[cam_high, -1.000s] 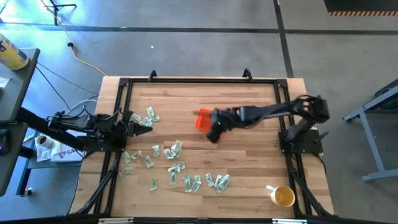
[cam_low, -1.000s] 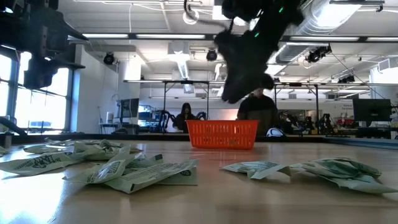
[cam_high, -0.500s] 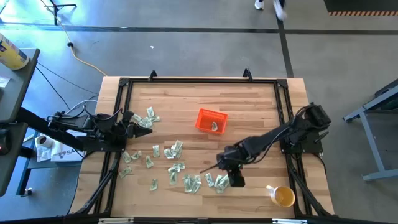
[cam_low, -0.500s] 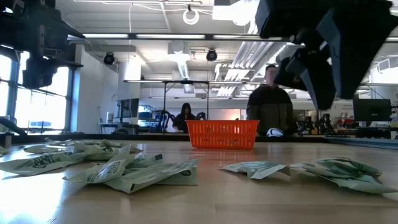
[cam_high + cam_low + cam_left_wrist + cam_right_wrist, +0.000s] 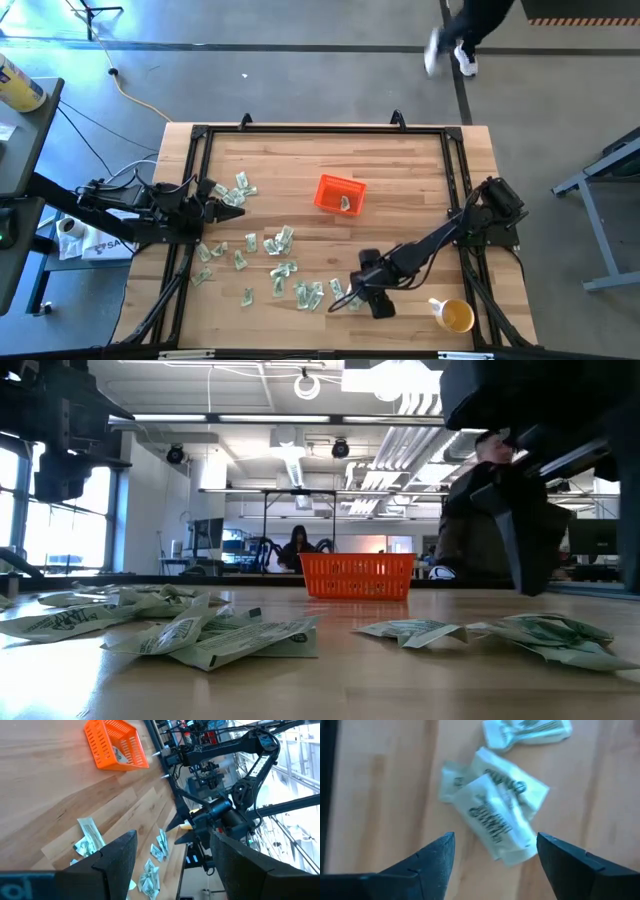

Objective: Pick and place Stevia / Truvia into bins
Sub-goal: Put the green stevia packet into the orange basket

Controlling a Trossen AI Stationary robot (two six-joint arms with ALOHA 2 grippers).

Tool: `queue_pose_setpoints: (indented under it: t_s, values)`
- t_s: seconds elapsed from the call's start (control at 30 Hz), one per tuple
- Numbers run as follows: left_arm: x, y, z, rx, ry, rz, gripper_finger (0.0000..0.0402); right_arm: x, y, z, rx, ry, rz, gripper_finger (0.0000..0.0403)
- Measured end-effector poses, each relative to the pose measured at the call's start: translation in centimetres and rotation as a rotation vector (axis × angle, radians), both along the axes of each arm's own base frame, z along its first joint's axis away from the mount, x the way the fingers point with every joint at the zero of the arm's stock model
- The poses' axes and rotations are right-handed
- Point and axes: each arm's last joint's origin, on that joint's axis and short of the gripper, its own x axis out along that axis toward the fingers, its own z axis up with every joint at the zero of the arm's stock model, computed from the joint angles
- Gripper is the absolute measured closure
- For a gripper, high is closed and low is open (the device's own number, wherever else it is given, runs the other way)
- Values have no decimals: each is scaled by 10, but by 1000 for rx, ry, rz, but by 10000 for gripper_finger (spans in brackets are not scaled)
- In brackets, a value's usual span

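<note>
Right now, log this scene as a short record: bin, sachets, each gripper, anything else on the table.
bin: orange bin near table centre, one sachet inside
sachets: many sachets loose on the wood, left and front of the bin
right gripper: right gripper open, low over a sachet pair at the front of the table, holding nothing
left gripper: left gripper open, waiting at the left edge
other: yellow cup at the front right corner

We see the dark right arm stretched from the right edge toward the lower middle of the high view, its two-fingered claw [image 5: 352, 297] spread apart and pointing down. The dark left arm lies at the left edge, its claw [image 5: 238, 200] spread wide.
</note>
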Motion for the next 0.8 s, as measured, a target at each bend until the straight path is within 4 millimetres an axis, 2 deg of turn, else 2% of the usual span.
queue_pose_setpoints:
  t_s: [0.17, 0.43, 0.63, 0.8]
  values:
    - [0, 0, 0, 0, 1, 0, 117, 0, 1, 0, -43, -23, 21, 150]
    - [0, 0, 0, 0, 1, 0, 117, 0, 2, -1, -17, -21, 31, 187]
    - [0, 0, 0, -1, 1, 1, 117, 4, 6, -14, 33, 15, 49, 214]
    - [0, 0, 0, -1, 0, 1, 117, 4, 6, -15, 37, 24, -3, 225]
